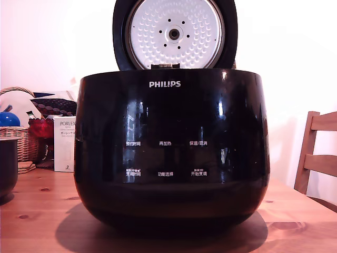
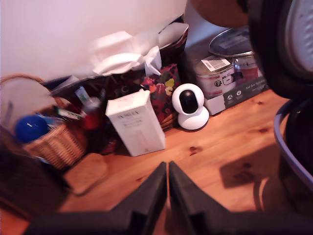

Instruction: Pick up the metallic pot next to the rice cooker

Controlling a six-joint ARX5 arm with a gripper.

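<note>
A home dining/kitchen corner is indicated: a knotty pine table (image 1: pixel 295 211) is set vs. a plain pale wall, w/ a wooden chair (image 1: pixel 316 153) seen at the exterior view's right. A large glossy rice cooker (image 1: pixel 171 153) w/ lid raised is stood on the table. Household clutter is piled along the wall: a wicker basket (image 2: pixel 58 144), a white carton (image 2: pixel 137 122), boxed cookware (image 2: pixel 230 73), and a small white indoor camera (image 2: pixel 190 105).

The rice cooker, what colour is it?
Glossy black rice cooker with white lettering, clearest in the exterior view.
</note>
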